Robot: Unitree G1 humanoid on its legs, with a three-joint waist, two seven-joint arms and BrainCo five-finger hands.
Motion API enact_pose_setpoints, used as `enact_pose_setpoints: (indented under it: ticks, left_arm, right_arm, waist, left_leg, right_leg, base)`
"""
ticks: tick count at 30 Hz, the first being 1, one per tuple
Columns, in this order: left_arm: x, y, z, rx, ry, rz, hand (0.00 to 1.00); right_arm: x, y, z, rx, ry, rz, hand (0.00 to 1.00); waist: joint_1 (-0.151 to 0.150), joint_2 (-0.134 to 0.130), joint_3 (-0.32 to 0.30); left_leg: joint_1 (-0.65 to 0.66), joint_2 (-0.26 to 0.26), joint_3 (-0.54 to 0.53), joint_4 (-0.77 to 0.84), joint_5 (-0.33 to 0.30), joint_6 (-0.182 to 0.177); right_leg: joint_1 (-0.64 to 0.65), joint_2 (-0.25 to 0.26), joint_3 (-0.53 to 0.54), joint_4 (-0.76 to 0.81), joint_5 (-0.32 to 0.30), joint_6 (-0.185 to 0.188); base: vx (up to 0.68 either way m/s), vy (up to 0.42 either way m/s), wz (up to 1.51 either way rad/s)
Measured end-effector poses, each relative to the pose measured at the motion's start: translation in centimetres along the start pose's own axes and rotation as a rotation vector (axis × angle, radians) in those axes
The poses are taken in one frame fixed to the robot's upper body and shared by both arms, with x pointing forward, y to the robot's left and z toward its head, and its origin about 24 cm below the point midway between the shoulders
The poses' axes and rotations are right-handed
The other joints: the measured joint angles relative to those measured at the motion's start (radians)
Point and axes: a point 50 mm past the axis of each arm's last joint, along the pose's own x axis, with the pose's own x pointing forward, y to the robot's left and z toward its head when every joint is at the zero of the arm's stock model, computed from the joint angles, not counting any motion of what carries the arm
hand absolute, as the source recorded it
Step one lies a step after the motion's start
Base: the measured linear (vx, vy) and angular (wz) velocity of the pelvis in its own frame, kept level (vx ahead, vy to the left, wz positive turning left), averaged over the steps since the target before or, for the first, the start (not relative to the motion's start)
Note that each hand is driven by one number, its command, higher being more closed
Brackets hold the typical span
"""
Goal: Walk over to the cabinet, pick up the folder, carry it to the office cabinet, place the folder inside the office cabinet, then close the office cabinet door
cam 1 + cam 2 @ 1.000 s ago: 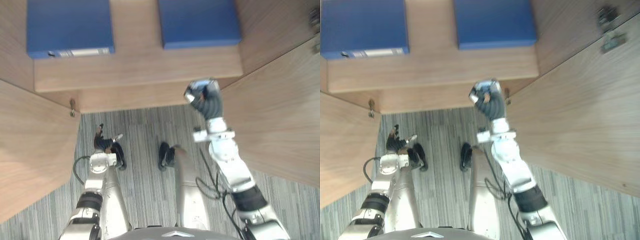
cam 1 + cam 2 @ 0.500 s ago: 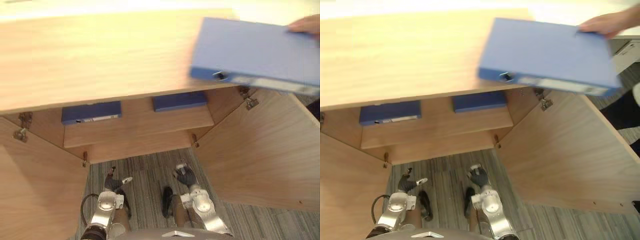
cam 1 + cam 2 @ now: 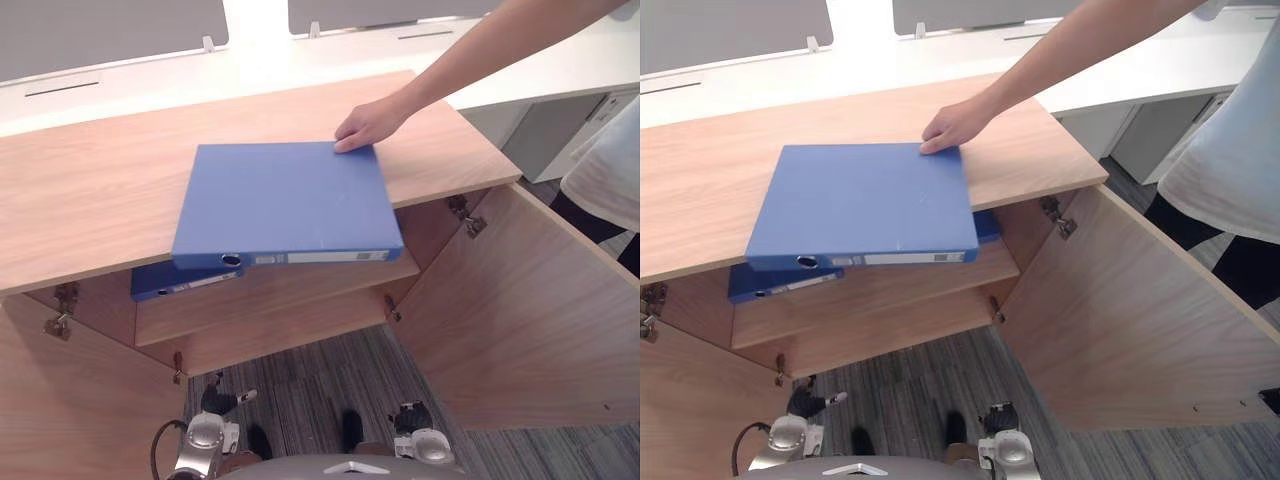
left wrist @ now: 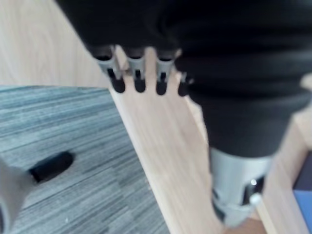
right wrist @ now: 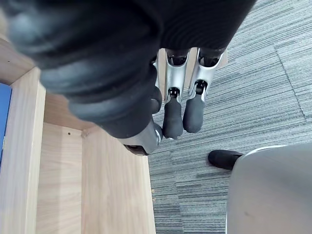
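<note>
Left eye view: a person is now laying the folder [image 3: 285, 200] on the cabinet [image 3: 90, 200] top; 0.5 s ago it was hanging in the air.
With the person's hand [image 3: 365, 125] touching its far corner and its spine overhanging the cabinet's front edge, pickup is becoming possible. Both the left hand [image 3: 216, 399] and right hand [image 3: 411, 417] are hanging open and empty, low before the cabinet. 2 open doors [image 3: 510, 310] are flanking the approach; 2 shelf folders are lying inside the cabinet.
</note>
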Motion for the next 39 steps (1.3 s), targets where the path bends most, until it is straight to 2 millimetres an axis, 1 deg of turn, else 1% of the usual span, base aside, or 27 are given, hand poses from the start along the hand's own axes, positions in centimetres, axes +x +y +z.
enact_pose_setpoints:
  ticks: [2, 7, 11, 14, 19, 22, 25, 28, 30, 31, 32, 33, 35, 36, 38, 39]
  left_arm:
    - [-0.1, 0.0, -0.6, 0.002, 0.023, -0.002, 0.00]
    - [-0.1, -0.1, -1.1, 0.006, 0.046, -0.008, 0.00]
    - [-0.3, -0.2, -1.9, 0.014, 0.086, -0.012, 0.00]
    - [-0.3, -0.2, -1.9, 0.014, 0.087, -0.012, 0.00]
    - [-0.3, -0.2, -2.1, 0.016, 0.093, -0.009, 0.00]
    - [-0.3, -0.2, -1.8, 0.016, 0.083, -0.001, 0.00]
    - [-0.1, -0.1, -0.6, 0.017, 0.030, 0.006, 0.00]
    - [0.0, 0.0, 1.1, 0.014, -0.050, 0.024, 0.00]
    - [-0.1, 0.1, 3.1, 0.010, -0.140, 0.028, 0.00]
    - [-0.2, 0.1, 3.7, 0.006, -0.167, 0.032, 0.00]
    - [-0.4, 0.1, 5.0, -0.002, -0.229, 0.036, 0.00]
    - [-0.5, 0.1, 5.7, -0.005, -0.261, 0.037, 0.00]
    - [-1.1, -0.1, 7.9, -0.016, -0.369, 0.031, 0.00]
    - [-1.2, -0.1, 8.3, -0.013, -0.390, 0.030, 0.00]
    - [-1.8, -0.1, 9.8, -0.014, -0.465, 0.028, 0.00]
    - [-1.9, -0.1, 10.1, -0.016, -0.479, 0.028, 0.00]
  right_arm:
    - [0.0, 0.1, -0.1, 0.019, 0.016, -0.005, 0.00]
    - [0.2, 0.2, -0.4, 0.029, 0.044, -0.006, 0.00]
    - [0.1, 0.0, -1.3, 0.077, 0.107, -0.019, 0.00]
    - [0.1, -0.1, -1.6, 0.105, 0.125, -0.027, 0.00]
    - [0.2, 0.0, -1.8, 0.120, 0.148, -0.028, 0.00]
    - [0.1, 0.0, -1.9, 0.120, 0.151, -0.029, 0.00]
    - [0.1, 0.0, -1.9, 0.119, 0.152, -0.032, 0.00]
    - [0.1, 0.0, -2.0, 0.118, 0.152, -0.035, 0.00]
    - [0.1, 0.0, -2.0, 0.114, 0.153, -0.037, 0.00]
    - [0.1, 0.0, -2.0, 0.112, 0.153, -0.041, 0.00]
    - [0.0, 0.1, -2.0, 0.103, 0.151, -0.041, 0.00]
    - [0.0, 0.1, -2.0, 0.100, 0.150, -0.040, 0.00]
    - [0.0, 0.3, -1.9, 0.094, 0.147, -0.035, 0.00]
    - [0.0, 0.3, -1.9, 0.089, 0.144, -0.033, 0.00]
    - [0.0, 0.4, -1.8, 0.080, 0.138, -0.027, 0.00]
    - [0.0, 0.4, -1.8, 0.077, 0.137, -0.026, 0.00]
  waist:
    - [-0.004, -0.003, -0.002]
    - [-0.005, -0.004, -0.005]
    - [-0.001, -0.003, -0.027]
    - [-0.002, -0.004, -0.031]
    - [0.000, -0.004, -0.033]
    - [0.000, -0.003, -0.034]
    - [0.000, -0.003, -0.034]
    - [0.000, -0.003, -0.034]
    - [0.001, -0.003, -0.034]
    - [0.001, -0.003, -0.034]
    - [0.001, -0.002, -0.035]
    - [0.001, -0.002, -0.035]
    - [0.001, -0.001, -0.036]
    - [0.001, -0.001, -0.036]
    - [0.000, -0.001, -0.036]
    - [0.000, -0.001, -0.036]
  left_leg:
    - [0.005, -0.007, -0.006, -0.005, -0.001, 0.000]
    - [0.014, -0.024, -0.021, -0.007, -0.005, 0.004]
    - [0.018, -0.039, -0.041, -0.007, -0.009, 0.009]
    - [0.021, -0.047, -0.058, -0.007, -0.010, 0.010]
    - [0.036, -0.051, -0.073, -0.007, -0.011, 0.013]
    - [0.049, -0.052, -0.083, -0.007, -0.012, 0.014]
    - [0.053, -0.052, -0.097, -0.007, -0.012, 0.014]
    - [0.054, -0.053, -0.110, -0.007, -0.009, 0.018]
    - [0.066, -0.054, -0.121, -0.007, -0.008, 0.020]
    - [0.071, -0.054, -0.124, -0.007, -0.008, 0.020]
    - [0.078, -0.054, -0.128, -0.008, -0.008, 0.020]
    - [0.080, -0.054, -0.130, -0.008, -0.008, 0.019]
    - [0.082, -0.053, -0.131, -0.008, -0.008, 0.020]
    - [0.083, -0.053, -0.131, -0.008, -0.008, 0.020]
    - [0.087, -0.053, -0.131, -0.008, -0.008, 0.020]
    - [0.090, -0.053, -0.132, -0.007, -0.008, 0.020]
  right_leg:
    - [0.010, -0.006, -0.001, -0.007, 0.000, 0.003]
    - [0.030, -0.022, -0.003, -0.013, -0.002, 0.011]
    - [0.047, -0.033, -0.011, -0.019, -0.008, 0.018]
    - [0.060, -0.041, -0.029, -0.021, -0.011, 0.022]
    - [0.083, -0.045, -0.041, -0.020, -0.015, 0.016]
    - [0.103, -0.046, -0.054, -0.021, -0.021, 0.013]
    - [0.114, -0.046, -0.063, -0.020, -0.023, 0.013]
    - [0.123, -0.047, -0.079, -0.019, -0.026, 0.012]
    - [0.140, -0.047, -0.088, -0.020, -0.028, 0.010]
    - [0.147, -0.047, -0.090, -0.020, -0.030, 0.009]
    - [0.154, -0.048, -0.096, -0.017, -0.034, 0.009]
    - [0.156, -0.048, -0.097, -0.015, -0.036, 0.008]
    - [0.156, -0.048, -0.098, -0.009, -0.038, 0.008]
    - [0.156, -0.048, -0.098, -0.009, -0.039, 0.009]
    - [0.160, -0.048, -0.098, -0.008, -0.039, 0.009]
    - [0.164, -0.048, -0.099, -0.009, -0.039, 0.009]
  base:
    - [-0.01, 0.026, 0.01]
    - [-0.02, 0.025, 0.09]
    - [0.01, 0.016, 0.13]
    - [0.01, 0.012, 0.19]
    - [0.00, -0.002, 0.10]
    - [-0.02, -0.014, 0.11]
    - [-0.03, -0.015, 0.12]
    - [-0.03, -0.014, 0.14]
    - [-0.01, -0.011, 0.13]
    - [-0.01, -0.011, 0.12]
    - [-0.02, -0.008, 0.09]
    - [-0.03, -0.008, 0.07]
    - [-0.03, -0.004, 0.02]
    - [0.00, 0.000, 0.00]
    - [0.00, 0.000, 0.00]
    - [0.00, 0.000, 0.00]
